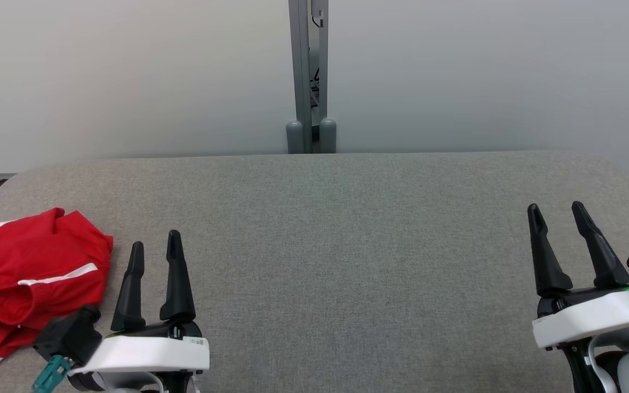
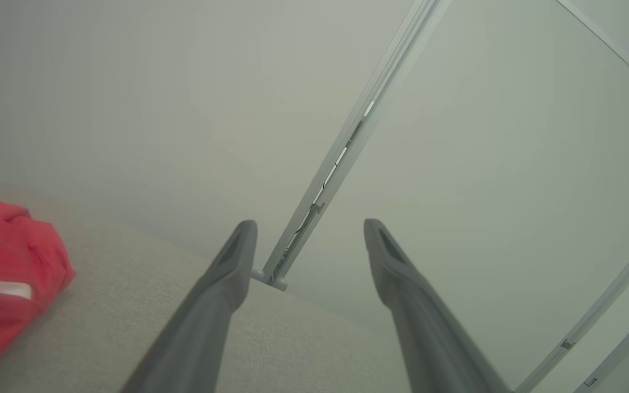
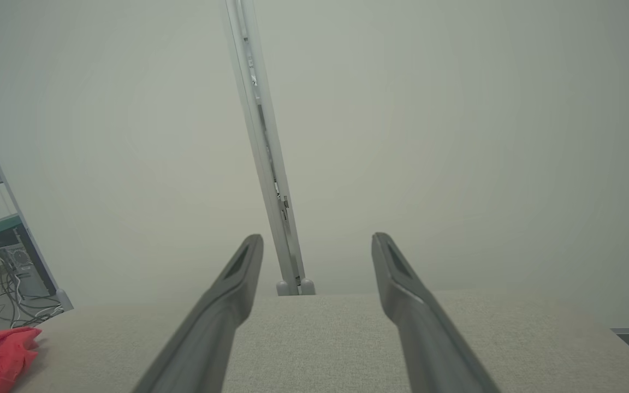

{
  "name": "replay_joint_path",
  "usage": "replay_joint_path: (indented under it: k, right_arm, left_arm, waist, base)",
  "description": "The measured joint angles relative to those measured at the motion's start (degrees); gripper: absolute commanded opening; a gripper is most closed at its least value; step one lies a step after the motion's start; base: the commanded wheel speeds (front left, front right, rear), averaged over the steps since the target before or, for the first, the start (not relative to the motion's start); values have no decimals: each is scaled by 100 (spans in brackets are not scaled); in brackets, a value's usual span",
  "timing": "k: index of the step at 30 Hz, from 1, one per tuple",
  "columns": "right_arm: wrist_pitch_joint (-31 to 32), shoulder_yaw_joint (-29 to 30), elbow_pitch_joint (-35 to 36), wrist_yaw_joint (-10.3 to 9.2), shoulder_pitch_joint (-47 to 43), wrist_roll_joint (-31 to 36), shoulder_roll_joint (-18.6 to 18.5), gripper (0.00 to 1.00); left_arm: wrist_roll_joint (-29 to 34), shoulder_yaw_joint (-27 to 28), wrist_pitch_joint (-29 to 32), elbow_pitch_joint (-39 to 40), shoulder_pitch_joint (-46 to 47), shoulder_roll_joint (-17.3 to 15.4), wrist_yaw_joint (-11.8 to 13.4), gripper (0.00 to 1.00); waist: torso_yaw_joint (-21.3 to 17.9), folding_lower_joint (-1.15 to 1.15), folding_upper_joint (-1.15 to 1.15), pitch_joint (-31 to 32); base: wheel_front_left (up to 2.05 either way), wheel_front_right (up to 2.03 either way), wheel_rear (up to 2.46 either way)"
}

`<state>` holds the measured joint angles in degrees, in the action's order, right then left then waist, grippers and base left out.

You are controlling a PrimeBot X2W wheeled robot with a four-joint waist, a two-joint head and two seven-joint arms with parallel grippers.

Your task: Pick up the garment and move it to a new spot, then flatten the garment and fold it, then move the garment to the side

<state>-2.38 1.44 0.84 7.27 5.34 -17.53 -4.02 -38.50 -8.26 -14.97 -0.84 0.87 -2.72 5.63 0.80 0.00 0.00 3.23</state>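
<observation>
While I watch through head view, red garment [image 1: 25, 273] lies crumpled at near left corner of grey table [image 1: 347, 245], white stripes showing. Left gripper [image 1: 156, 238] sits just beside garment's right edge, fingers spread, holding nothing; I can't tell whether its wrist touches cloth. Right gripper [image 1: 556, 206] well apart at near right, fingers spread too, empty. Both point toward partition post [image 1: 309, 76] behind table's far edge.

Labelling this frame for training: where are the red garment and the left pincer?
red garment [image 1: 30, 251], head view, crumpled middle of the cloth.
left pincer [image 1: 155, 243], head view, midway between its open fingertips.
</observation>
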Motion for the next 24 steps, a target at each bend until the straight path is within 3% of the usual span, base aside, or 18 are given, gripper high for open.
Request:
replay_joint_path:
  k: [13,18,24]
  right_arm:
    - [-372,-158,-267,5,-261,84,66,100]
    - [-498,-233,-389,5,-375,41,78,100]
    - [-653,-339,-842,5,-481,98,87,100]
  left_arm:
    - [1543,-560,1,-492,-85,2,314,100]
    - [1734,-609,0,-710,-96,-1,358,100]
    - [1644,-549,7,-1080,-162,-4,666,100]
  waist:
    - [7,0,0,105]
    - [17,0,0,128]
    - [33,0,0,182]
  base:
    - [0,0,0]
    - [0,0,0]
    - [0,0,0]
